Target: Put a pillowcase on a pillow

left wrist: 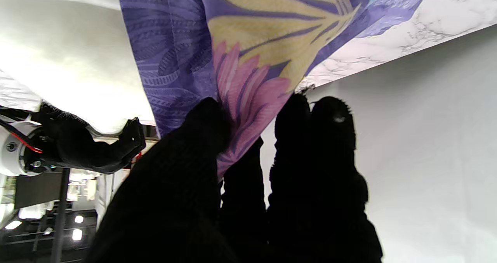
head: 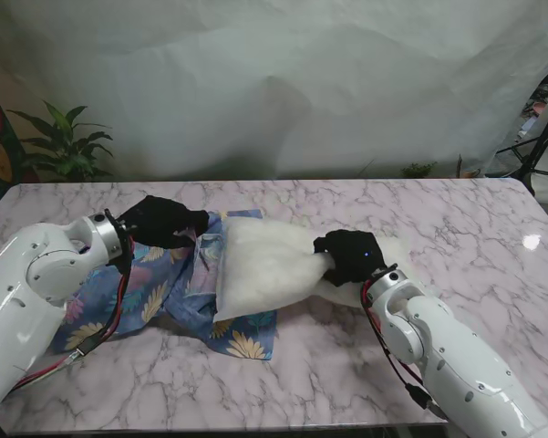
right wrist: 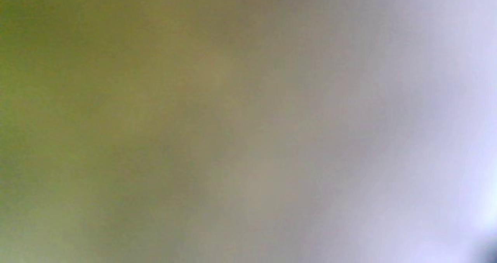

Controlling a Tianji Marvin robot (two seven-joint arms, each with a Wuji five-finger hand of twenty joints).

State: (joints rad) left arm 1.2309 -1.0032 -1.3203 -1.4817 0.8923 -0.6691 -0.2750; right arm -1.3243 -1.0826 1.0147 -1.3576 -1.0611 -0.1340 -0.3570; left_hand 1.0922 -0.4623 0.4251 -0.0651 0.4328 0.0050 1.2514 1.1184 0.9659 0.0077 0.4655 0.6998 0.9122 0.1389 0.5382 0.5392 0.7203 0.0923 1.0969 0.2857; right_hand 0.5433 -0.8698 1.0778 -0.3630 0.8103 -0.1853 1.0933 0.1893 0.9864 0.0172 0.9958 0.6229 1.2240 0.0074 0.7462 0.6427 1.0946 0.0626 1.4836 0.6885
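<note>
A white pillow (head: pixel 269 265) lies across the middle of the marble table (head: pixel 492 237), its left end inside the mouth of a blue floral pillowcase (head: pixel 164 292). My left hand (head: pixel 164 222), in a black glove, is shut on the far upper edge of the pillowcase opening; the left wrist view shows its fingers (left wrist: pixel 205 139) pinching the purple and pink cloth (left wrist: pixel 248 61). My right hand (head: pixel 349 254) is shut on the pillow's right part, squeezing it. The right wrist view is a blur and shows nothing clearly.
A potted plant (head: pixel 68 146) stands behind the table's far left corner, and a tripod (head: pixel 538 146) at the far right. A white backdrop hangs behind. Bare marble shows to the right and along the near edge.
</note>
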